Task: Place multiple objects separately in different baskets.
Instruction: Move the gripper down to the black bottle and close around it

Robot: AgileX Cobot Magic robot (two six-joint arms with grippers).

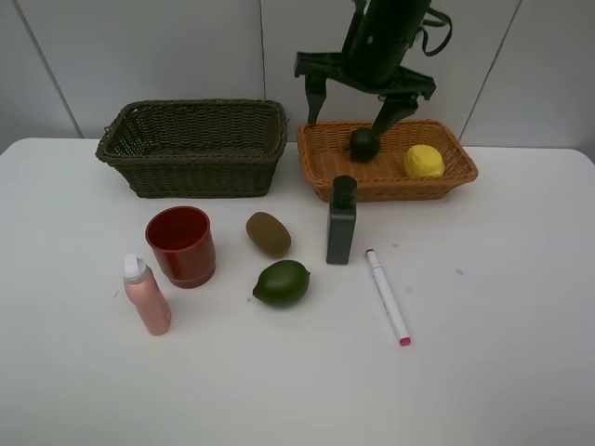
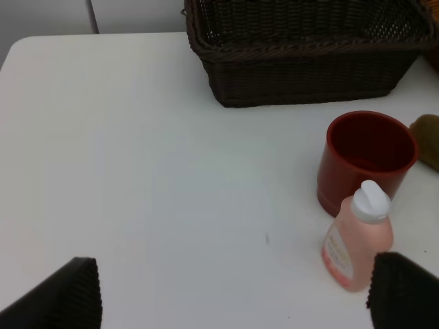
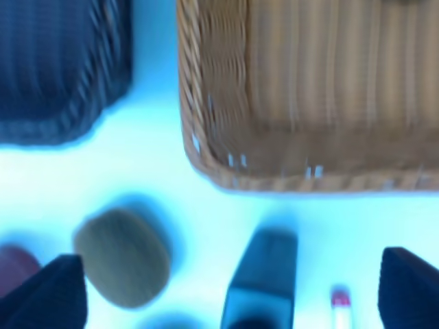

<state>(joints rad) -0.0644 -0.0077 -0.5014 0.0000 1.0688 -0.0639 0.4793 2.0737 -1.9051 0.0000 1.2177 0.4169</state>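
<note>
Hanging over the orange-tan basket (image 1: 316,149) in the upper right of the high view, the right gripper (image 1: 351,117) has its jaws spread wide and holds nothing. The dark green mangosteen (image 1: 363,143) lies just below them on the basket floor, free of both fingers, and the yellow lemon (image 1: 423,161) sits near it to the right. The left gripper (image 2: 233,291) is also wide and empty, high over the table in front of the pink spray bottle (image 2: 357,240) and the red cup (image 2: 367,161).

Two fruits remain in the middle of the frame. The brown kiwi (image 1: 268,233) is probably soft with a rough skin that holds well, so a light squeeze across its short axis suits it. The green lime (image 1: 282,282) looks firmer and glossy, apt to roll or slip, so the grip should sit on its widest part.

The dark olive-brown basket (image 1: 191,149), upper left, shows nothing inside. The cup is stiff and light, best pinched over one wall at the rim. The spray bottle is tall and likely to tip, so take it mid-body. The dark grey bottle (image 1: 341,221) offers flat sides. The white marker (image 1: 388,295) lies low and thin, calling for a pinch across its barrel.
</note>
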